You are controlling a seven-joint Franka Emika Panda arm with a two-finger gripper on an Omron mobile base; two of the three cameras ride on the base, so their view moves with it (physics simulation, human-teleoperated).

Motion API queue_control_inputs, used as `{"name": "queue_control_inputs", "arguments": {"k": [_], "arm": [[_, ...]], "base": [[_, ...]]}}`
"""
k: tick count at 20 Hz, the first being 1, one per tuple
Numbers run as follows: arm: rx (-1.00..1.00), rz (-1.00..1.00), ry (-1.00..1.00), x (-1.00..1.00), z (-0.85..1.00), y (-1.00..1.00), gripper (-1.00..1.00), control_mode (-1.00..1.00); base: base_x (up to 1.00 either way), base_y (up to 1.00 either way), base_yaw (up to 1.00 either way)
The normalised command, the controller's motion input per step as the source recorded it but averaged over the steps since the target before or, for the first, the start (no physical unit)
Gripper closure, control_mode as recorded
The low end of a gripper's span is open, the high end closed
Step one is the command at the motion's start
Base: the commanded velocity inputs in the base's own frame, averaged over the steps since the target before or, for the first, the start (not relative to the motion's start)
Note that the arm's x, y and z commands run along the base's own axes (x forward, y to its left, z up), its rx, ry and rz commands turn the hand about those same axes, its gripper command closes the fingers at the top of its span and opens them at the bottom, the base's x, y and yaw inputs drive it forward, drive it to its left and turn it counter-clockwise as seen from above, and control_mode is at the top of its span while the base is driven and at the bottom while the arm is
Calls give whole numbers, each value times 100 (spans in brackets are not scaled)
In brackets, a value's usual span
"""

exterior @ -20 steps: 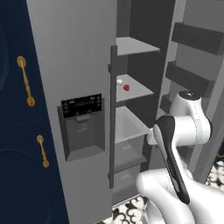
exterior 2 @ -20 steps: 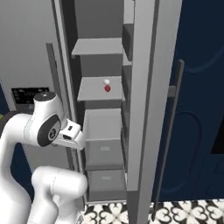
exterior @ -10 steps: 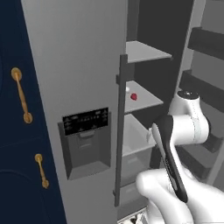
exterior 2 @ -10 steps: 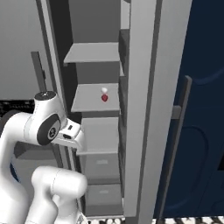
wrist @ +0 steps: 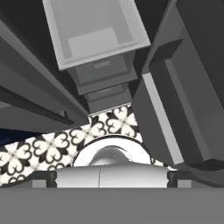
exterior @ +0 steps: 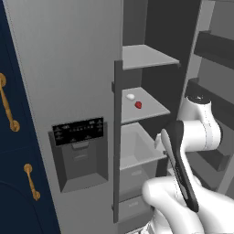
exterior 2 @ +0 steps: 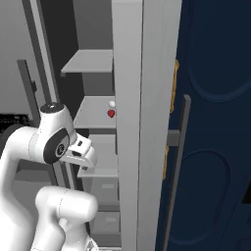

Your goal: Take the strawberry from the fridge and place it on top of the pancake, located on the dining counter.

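A: You've driven the base closer. The fridge [exterior: 68, 82] looms larger than a second ago, right door open.

B: Strawberry [exterior: 138, 104]?

A: On the middle shelf [exterior: 146, 107], just beside a small white lump [exterior: 130, 96].

B: Tool [exterior 2: 83, 156]?

A: Jaws fully apart, holding nothing, well below the shelf. You're still driving up; keep moving the base closer next.
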Motion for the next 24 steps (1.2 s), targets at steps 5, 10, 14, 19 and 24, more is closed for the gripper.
{"name": "queue_control_inputs", "arguments": {"k": [5,10,14,19,24], "arm": [[0,0,0,0,0,0,-100,100],[0,0,0,0,0,0,-100,100],[0,0,0,0,0,0,-100,100],[0,0,0,0,0,0,-100,100],[0,0,0,0,0,0,-100,100]], "base": [[41,0,21],[43,-1,23],[42,-10,5],[14,-37,0],[1,-52,0]]}}
